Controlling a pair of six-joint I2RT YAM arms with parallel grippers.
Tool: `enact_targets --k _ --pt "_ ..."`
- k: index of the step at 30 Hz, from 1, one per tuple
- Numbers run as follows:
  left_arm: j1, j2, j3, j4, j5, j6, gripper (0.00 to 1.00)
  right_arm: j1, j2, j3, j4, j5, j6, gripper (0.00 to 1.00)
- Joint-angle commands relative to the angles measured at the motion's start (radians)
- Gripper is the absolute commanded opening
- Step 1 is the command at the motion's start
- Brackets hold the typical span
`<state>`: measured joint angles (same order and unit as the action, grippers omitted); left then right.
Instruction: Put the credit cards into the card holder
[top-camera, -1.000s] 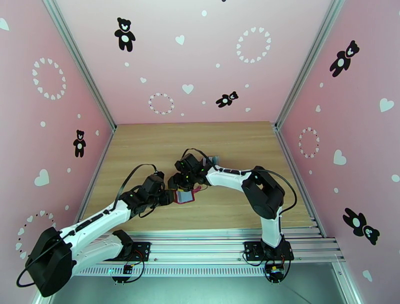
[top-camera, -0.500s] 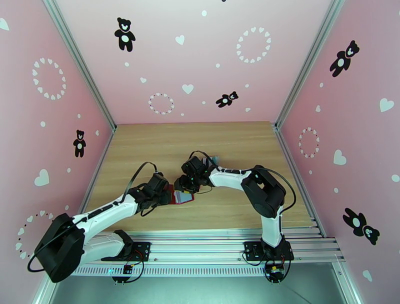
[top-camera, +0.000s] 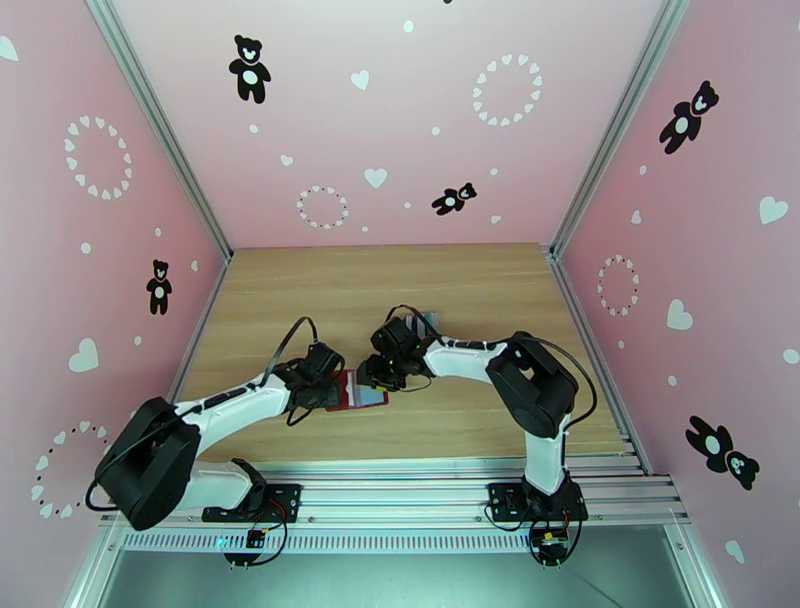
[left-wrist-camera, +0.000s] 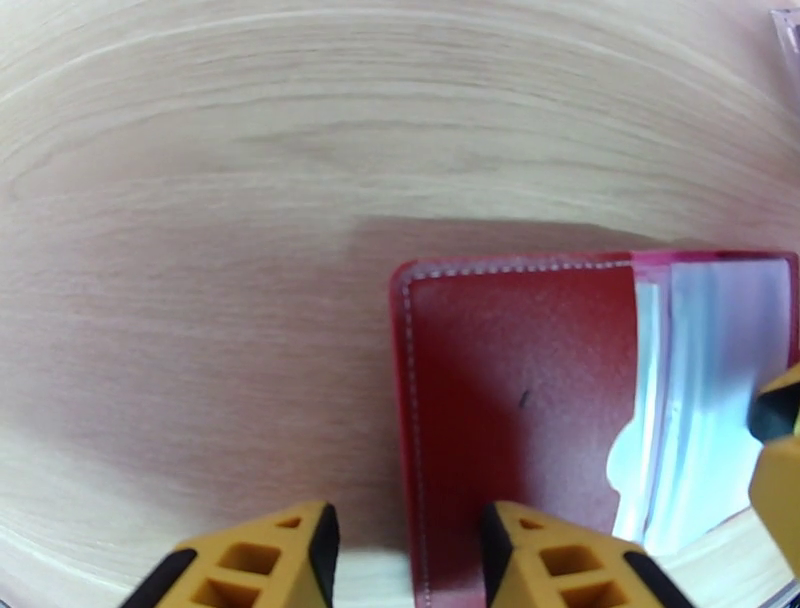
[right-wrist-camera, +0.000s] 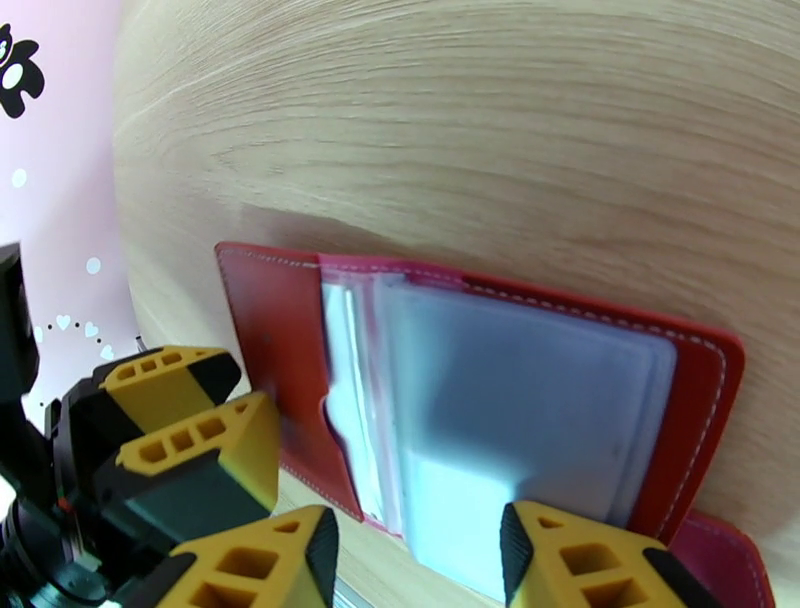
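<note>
Tabletop (top-camera: 450, 290): pale wood grain. Card holder (left-wrist-camera: 500, 370) lies open and flat on it, between the two arms. Left gripper (left-wrist-camera: 405, 540) released, jaws straddling the red cover's outer edge. Right gripper (right-wrist-camera: 420, 555) also unclenched, over the clear sleeves (right-wrist-camera: 520, 400). Judgement: light, floppy cover with slick, thin sleeves. Pin the cover and work at a sleeve's mouth.

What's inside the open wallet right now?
Stacked clear plastic sleeves against the red wallet lining. Whether anything sits in them is unclear; lower sleeves are covered by the top one.
</note>
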<state>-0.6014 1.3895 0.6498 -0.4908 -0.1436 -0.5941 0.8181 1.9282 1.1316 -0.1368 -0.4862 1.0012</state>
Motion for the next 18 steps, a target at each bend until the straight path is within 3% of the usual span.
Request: enact_targets --k 1,18 --pt "0.007 0.047 0.042 -0.018 -0.004 0.023 0.45 -0.002 -0.039 -0.031 -0.021 0.017 -0.012 0.48" --pt "-0.043 0.171 0.114 0.046 0.094 0.051 0.42 -0.034 -0.087 -0.104 -0.023 0.035 -0.015 0.48"
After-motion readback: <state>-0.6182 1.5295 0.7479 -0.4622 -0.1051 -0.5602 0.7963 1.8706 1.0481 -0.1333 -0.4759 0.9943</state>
